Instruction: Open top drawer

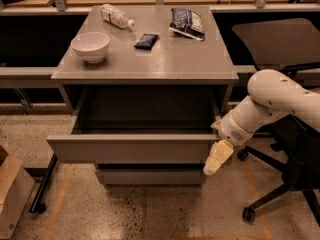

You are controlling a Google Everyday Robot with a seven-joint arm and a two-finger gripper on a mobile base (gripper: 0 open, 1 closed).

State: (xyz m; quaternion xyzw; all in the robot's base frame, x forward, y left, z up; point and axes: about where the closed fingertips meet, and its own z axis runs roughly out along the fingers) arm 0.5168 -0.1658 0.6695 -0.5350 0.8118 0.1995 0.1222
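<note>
Cabinet: a grey unit in the middle of the floor, and the biggest thing we see. Its flat top carries a few small items.
Top drawer: it stands well out from the cabinet. The plain front panel hangs forward of the frame and the box behind it is open to view, dark inside. We make out nothing in it.
Lower drawer: shut, set back under the top drawer's front.
Arm: white, reaching in from the right past a black chair and bending down toward the drawer's right front corner.
Gripper: it points downward, just beside the right end of the drawer front. We cannot see whether it touches the panel.
Grip: we cannot tell how wide it stands or whether it has hold of anything.
Top items: a white bowl, a bottle on its side, a dark bag and a small packet.
Step in hand: we judge the pull is at or near its end, since the drawer looks close to fully out.
Next move: we think it calls for drawing away to the right. The arm must not nudge the front back in or catch the chair.
</note>
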